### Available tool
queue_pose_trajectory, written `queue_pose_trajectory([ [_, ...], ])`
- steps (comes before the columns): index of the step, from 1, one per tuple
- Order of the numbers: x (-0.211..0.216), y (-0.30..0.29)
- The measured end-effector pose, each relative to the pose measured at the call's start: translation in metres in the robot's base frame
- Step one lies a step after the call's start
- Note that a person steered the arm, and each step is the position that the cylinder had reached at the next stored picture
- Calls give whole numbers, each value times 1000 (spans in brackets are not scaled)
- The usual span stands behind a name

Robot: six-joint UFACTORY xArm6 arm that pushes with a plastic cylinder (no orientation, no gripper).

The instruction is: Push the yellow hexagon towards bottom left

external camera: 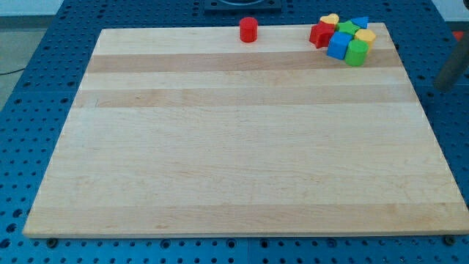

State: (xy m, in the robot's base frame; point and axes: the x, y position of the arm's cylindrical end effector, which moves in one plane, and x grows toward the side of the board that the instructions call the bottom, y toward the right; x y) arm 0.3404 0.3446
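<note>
The yellow hexagon (pixel 365 36) lies in a tight cluster at the board's top right corner. It touches a green block (pixel 356 53) below it and a second green block (pixel 346 29) to its left. A blue block (pixel 338 45), a red block (pixel 320 34), a yellow heart (pixel 330 20) and a small blue block (pixel 359 23) make up the rest of the cluster. A blurred dark rod stands off the board at the view's right edge. My tip (pixel 442 86) is well to the right of and below the cluster and touches no block.
A red cylinder (pixel 248 29) stands alone at the board's top edge, near the middle. The wooden board (pixel 242 154) rests on a blue perforated table (pixel 44 88).
</note>
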Motion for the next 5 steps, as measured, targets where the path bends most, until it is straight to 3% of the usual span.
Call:
queue_pose_trajectory([
  [1, -93, 0],
  [2, -136, -15],
  [4, -137, -69],
  [5, -116, -72],
])
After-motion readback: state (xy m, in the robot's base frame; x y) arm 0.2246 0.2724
